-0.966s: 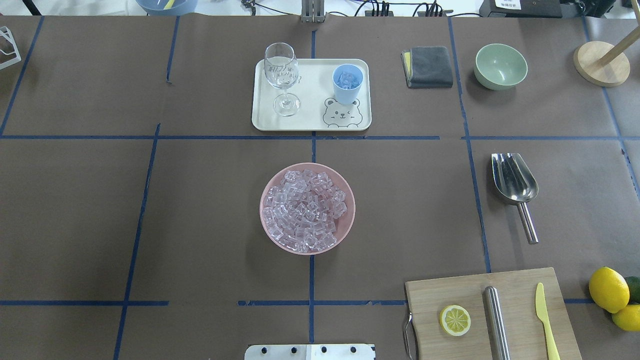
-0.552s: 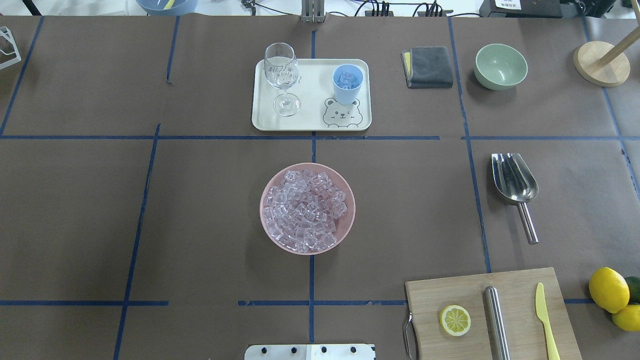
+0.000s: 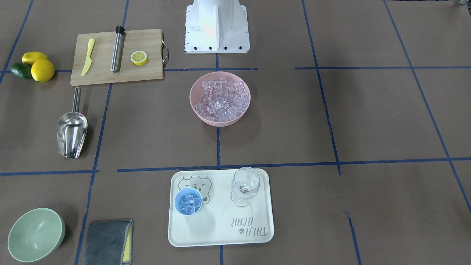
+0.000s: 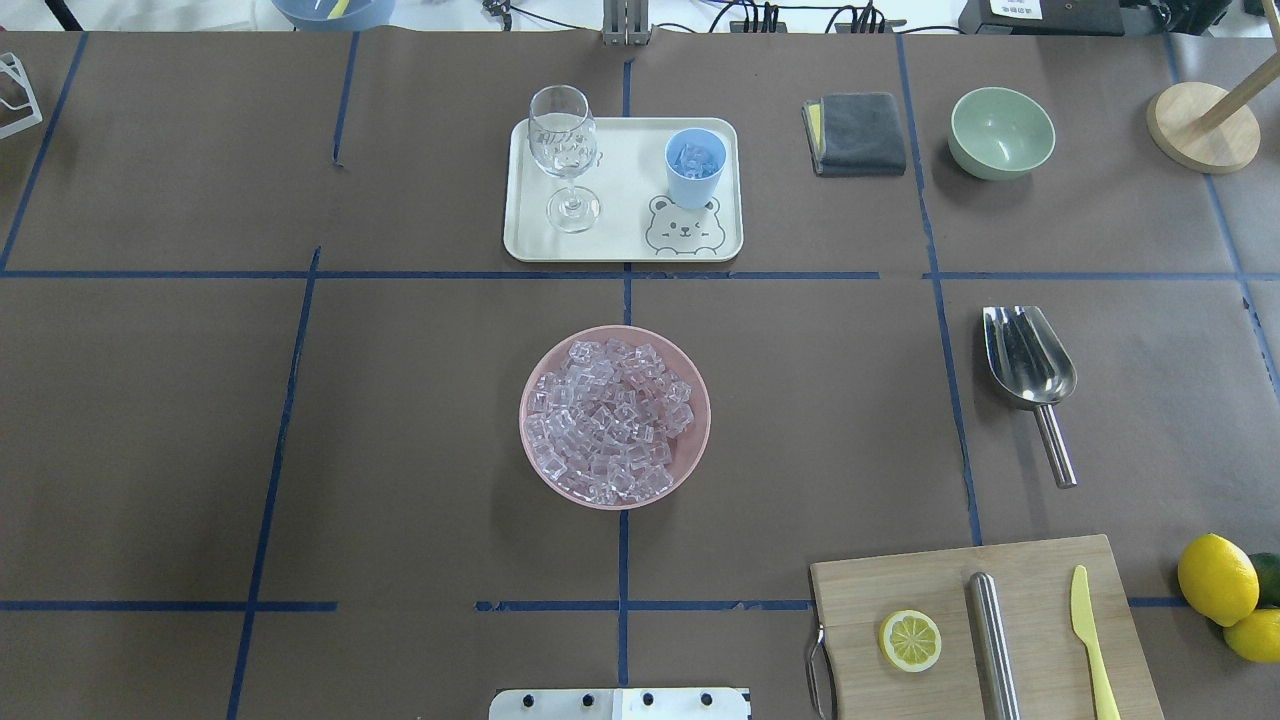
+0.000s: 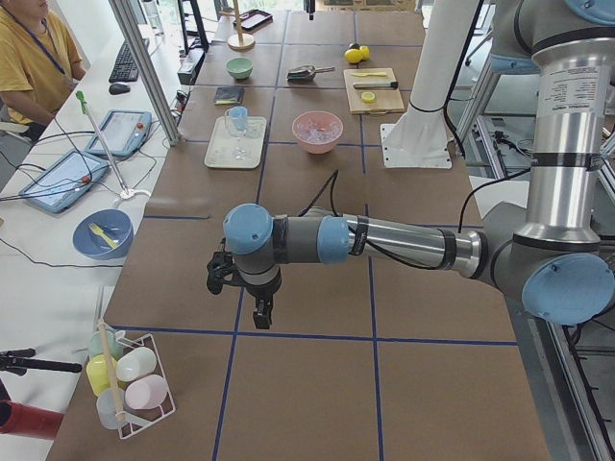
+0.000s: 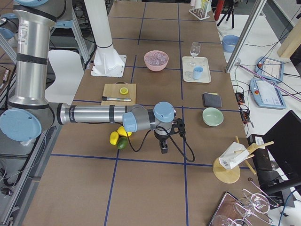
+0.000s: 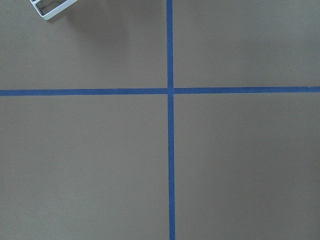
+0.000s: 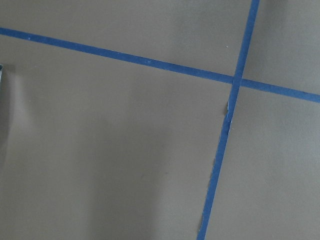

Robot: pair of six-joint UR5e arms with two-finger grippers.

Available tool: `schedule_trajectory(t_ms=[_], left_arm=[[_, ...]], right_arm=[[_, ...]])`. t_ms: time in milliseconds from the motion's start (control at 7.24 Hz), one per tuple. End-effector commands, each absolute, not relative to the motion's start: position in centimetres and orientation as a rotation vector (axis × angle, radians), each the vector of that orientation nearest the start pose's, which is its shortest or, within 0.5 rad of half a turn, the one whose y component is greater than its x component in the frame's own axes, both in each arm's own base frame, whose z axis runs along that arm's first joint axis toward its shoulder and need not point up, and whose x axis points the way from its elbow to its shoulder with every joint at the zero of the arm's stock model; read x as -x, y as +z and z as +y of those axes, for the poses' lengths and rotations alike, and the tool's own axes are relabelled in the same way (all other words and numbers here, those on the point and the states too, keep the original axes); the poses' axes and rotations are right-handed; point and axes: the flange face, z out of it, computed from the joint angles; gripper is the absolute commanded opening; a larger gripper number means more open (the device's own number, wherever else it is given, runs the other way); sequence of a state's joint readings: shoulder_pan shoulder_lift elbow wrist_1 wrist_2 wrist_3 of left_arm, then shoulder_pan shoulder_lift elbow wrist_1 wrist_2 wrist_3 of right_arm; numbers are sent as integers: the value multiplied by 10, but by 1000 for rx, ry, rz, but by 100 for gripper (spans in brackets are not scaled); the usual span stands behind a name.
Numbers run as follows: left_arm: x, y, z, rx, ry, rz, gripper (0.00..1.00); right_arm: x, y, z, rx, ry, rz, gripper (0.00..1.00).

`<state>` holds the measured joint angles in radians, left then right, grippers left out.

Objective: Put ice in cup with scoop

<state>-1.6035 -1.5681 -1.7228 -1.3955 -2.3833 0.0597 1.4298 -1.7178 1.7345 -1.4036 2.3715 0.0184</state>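
Ice (image 4: 612,418), too many cubes to count, heaps one pink bowl (image 4: 533,455) mid-table. A few cubes lie in the one cup (image 4: 695,170), which stands on one tray (image 4: 620,245) beside one wine glass (image 4: 563,150). One scoop (image 4: 1028,360) lies alone to the bowl's right. The left gripper (image 5: 260,314) and right gripper (image 6: 163,149) hang over bare table, seemingly empty. I cannot tell how far either is open.
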Motion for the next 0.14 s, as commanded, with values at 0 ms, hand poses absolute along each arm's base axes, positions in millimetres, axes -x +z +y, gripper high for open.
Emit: schedule_trajectory(t_ms=[0], left_arm=[[77,595,-485,-21,18,813,100]], right_arm=[[1,627,-445,-109,-189,-811,100]])
